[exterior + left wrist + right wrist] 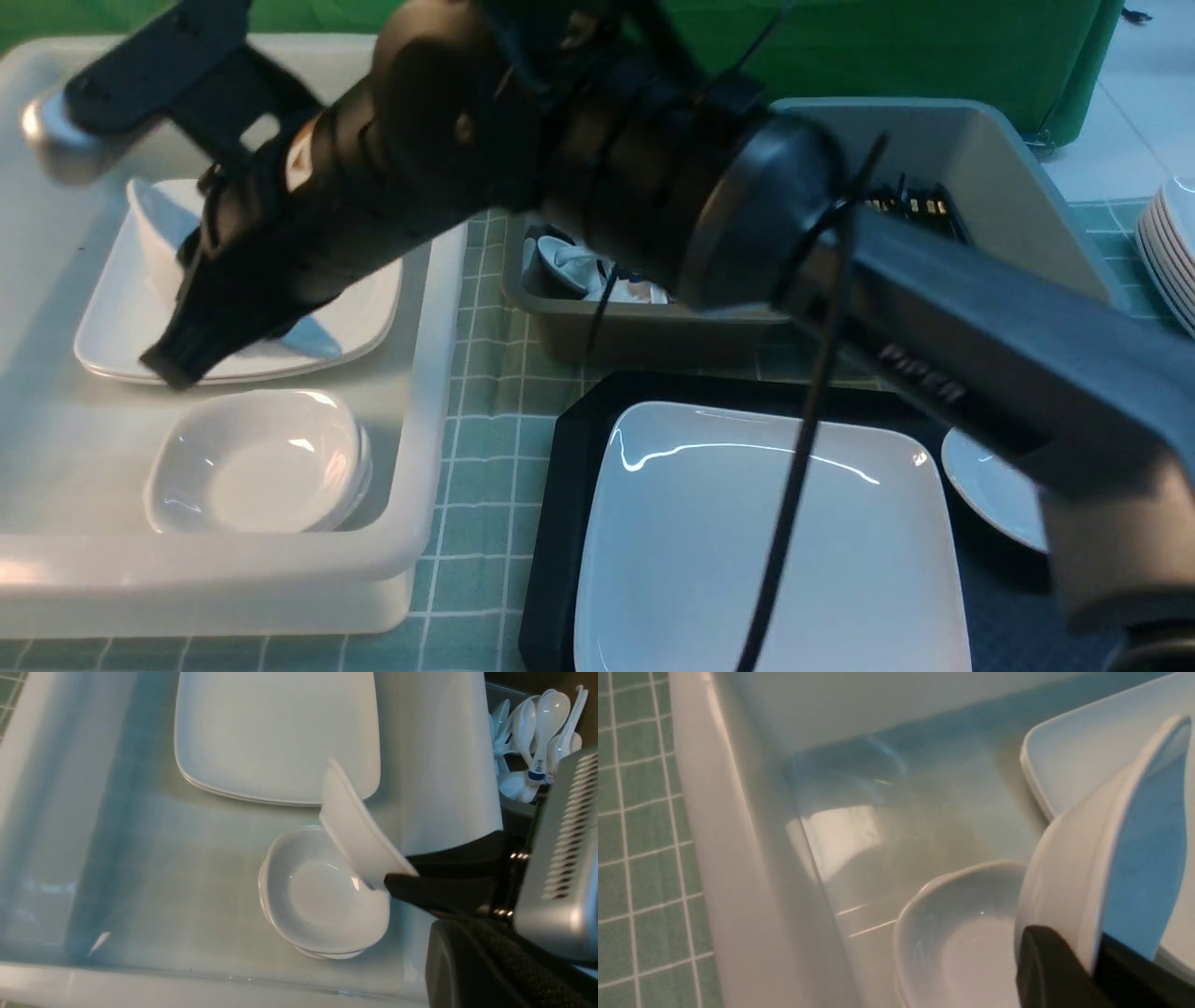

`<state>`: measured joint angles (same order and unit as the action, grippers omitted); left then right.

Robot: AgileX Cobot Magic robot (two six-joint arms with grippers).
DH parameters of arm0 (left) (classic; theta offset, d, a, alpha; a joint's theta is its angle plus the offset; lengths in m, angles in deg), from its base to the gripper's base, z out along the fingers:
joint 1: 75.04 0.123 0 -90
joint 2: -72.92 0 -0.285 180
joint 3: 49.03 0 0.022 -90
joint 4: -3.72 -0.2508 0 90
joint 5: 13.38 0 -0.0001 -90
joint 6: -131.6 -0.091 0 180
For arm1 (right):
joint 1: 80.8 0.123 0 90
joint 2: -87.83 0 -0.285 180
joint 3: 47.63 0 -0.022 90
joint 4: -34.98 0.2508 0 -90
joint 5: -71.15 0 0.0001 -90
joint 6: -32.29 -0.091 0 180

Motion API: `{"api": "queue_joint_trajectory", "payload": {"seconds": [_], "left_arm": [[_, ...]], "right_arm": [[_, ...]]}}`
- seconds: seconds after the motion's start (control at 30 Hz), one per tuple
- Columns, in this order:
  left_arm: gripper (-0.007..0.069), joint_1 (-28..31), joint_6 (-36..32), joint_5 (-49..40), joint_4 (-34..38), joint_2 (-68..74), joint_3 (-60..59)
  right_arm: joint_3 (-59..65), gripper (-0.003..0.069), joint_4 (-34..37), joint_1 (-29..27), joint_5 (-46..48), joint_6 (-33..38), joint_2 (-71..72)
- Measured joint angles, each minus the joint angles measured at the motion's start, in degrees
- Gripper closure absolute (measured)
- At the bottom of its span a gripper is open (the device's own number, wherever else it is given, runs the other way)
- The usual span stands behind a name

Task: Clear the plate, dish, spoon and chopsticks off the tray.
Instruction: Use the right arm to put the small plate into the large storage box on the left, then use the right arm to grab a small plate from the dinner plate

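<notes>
1. The right arm reaches across from the right side to the white tub on the left of the bench. The right claw is clamped on the rim of the dish, with one black finger on the outside and the other inside the bowl.
2. The dish is small, white and rounded-square. It hangs inside the tub, tipped steeply onto its edge, off the tray and gripped by one side.
3. Below it in the tub is a stack of small dishes like it. The held dish's lower corner overlaps the stack's rim in the left wrist view, and I cannot tell whether the two touch.
4. Further back in the tub lie square white plates, at least two, one on the other.
5. The plate — large, glossy and square — lies flat on the black tray, in front of the robot and to the right of the tub, filling most of the tray that shows.
6. Just beside the plate's right edge is the white rim of another piece of crockery, mostly hidden by the arm.
7. Behind the tray is a grey tub holding several white soup spoons.
8. At the far right edge is a stack of white plates.
9. A green checked cloth covers the bench.
10. The left claw is closed — I cannot pick it out with certainty in any view.
</notes>
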<state>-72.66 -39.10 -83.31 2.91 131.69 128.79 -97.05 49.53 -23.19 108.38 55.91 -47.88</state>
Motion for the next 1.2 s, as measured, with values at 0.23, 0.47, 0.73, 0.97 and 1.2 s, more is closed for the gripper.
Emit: {"api": "queue_joint_trajectory", "payload": {"seconds": [0.23,0.47,0.73,0.97,1.2], "left_arm": [[0.0613,0.00,-0.37,-0.02,-1.44,-0.02,0.00],[0.0613,0.00,-1.25,-0.02,-1.94,-0.02,0.00],[0.0613,0.00,-1.62,-0.06,-2.10,-0.02,0.00],[0.0613,0.00,-1.62,-0.06,-2.10,-0.02,0.00],[0.0613,0.00,-4.09,-0.06,2.38,0.21,-0.06]], "right_arm": [[0.00,0.0583,-0.32,0.61,0.12,3.80,-2.93],[-0.06,0.0486,-1.04,0.61,0.36,4.35,-4.14],[-0.37,0.0281,-1.80,0.61,5.53,1.80,-3.66],[-0.54,0.0249,-7.35,0.72,9.63,-3.51,3.68],[0.12,0.0495,-38.11,-1.19,27.65,-17.47,11.73]]}}
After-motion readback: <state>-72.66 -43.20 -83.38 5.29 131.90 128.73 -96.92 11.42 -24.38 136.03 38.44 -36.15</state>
